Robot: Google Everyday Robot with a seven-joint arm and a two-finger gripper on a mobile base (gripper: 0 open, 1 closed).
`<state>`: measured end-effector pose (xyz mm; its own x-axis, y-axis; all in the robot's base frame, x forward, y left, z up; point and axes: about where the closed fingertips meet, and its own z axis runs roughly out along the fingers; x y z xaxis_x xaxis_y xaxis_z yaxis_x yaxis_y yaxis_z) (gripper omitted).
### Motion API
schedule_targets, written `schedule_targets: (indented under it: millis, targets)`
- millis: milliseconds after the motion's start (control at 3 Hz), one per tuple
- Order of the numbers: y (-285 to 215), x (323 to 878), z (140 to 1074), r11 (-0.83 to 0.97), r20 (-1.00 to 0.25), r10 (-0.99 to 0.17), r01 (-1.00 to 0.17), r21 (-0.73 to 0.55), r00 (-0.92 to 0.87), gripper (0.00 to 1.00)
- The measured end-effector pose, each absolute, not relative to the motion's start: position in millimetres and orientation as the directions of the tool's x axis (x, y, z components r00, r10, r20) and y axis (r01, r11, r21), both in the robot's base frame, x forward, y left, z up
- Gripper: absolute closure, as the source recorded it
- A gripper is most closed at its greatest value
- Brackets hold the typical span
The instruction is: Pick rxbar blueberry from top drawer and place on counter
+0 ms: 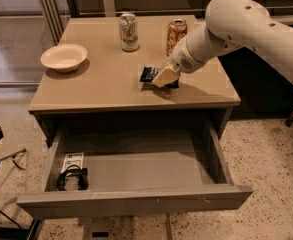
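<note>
The rxbar blueberry [148, 74], a small dark navy bar, is at the middle right of the tan counter [101, 84], right at its surface with a shadow under it. My gripper [164, 77] reaches in from the right and is shut on the bar's middle, its tan fingers [166, 75] covering that part. The top drawer [136, 201] is pulled open below the counter, well away from the gripper.
A green-white can [129, 32] and an orange can [176, 34] stand at the back of the counter, the orange one close behind my gripper. A cream bowl [64, 57] sits at the left. A black coiled cable [72, 178] and a white card [73, 160] lie in the drawer's left corner.
</note>
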<state>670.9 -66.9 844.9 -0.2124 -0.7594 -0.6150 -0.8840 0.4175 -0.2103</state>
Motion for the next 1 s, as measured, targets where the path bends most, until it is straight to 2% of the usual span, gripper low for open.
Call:
schedule_targets:
  millis: [333,1000]
  targets:
    - [-66.8,671.7,843.8,0.418,-0.615,-0.759,-0.884,-0.209,-0.214,0.87]
    - [-66.8,671.7,843.8,0.418,-0.615,-0.759,-0.884,-0.209,-0.214,0.41]
